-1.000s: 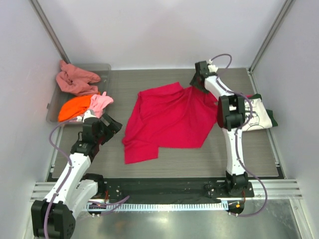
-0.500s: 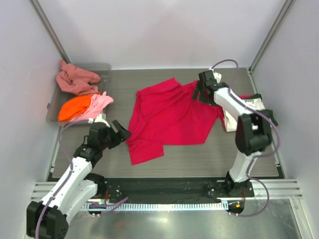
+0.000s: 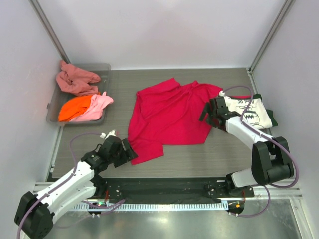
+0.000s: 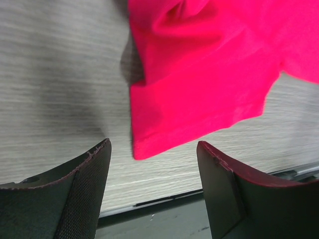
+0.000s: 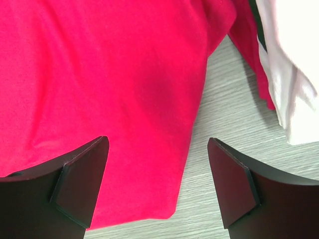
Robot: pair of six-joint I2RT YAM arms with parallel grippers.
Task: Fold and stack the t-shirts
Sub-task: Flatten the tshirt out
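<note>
A crimson-red t-shirt (image 3: 169,117) lies spread and rumpled in the middle of the table. My left gripper (image 3: 128,152) is open and empty just left of its near-left corner, which shows in the left wrist view (image 4: 199,89). My right gripper (image 3: 205,114) is open and empty over the shirt's right edge, seen in the right wrist view (image 5: 99,99). A cream t-shirt with dark print (image 3: 249,112) lies at the right, on a dark green one (image 3: 269,113). Orange (image 3: 74,107), light pink (image 3: 98,104) and salmon-pink (image 3: 76,80) t-shirts sit in the bin.
A clear grey plastic bin (image 3: 103,69) stands at the far left of the table. Metal frame posts rise at the back corners. A black strip and a rail run along the near edge (image 3: 169,186). The cream shirt's edge shows in the right wrist view (image 5: 294,84).
My left gripper moved nearer and rightward to the red shirt's near-left corner. My right gripper moved from the shirt's far-right part to its right edge. The shirt shifted slightly.
</note>
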